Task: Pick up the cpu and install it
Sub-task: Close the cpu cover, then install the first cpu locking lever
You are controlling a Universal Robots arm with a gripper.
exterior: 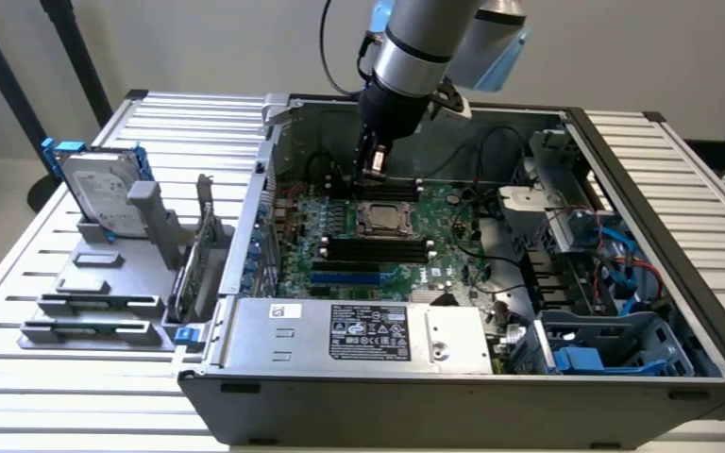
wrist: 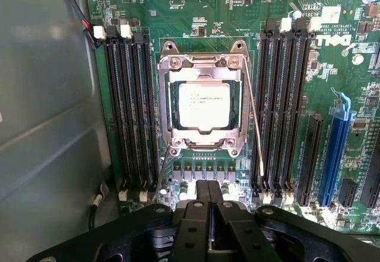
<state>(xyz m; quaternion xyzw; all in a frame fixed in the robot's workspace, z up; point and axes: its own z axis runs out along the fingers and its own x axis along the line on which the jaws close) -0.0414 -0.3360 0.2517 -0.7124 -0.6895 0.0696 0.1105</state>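
Here, my gripper [wrist: 208, 192] hangs shut on nothing, near the socket; the cpu [wrist: 205, 104], a flat square with a matte silvery lid, lies in the steel frame [wrist: 202, 66] between black slots [wrist: 127, 107]; seating looks done, and any move must clear the thin wire lever [wrist: 255, 131].

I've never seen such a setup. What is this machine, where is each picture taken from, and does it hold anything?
A robot arm reaches into an open computer case on a slatted table. One picture comes from a camera off the arm; the other from a camera on its wrist, looking past the tool at the green circuit board. The tool is shut and holds nothing. The square silver chip sits in its socket. Beside the case, a grey rack carries a hard drive.
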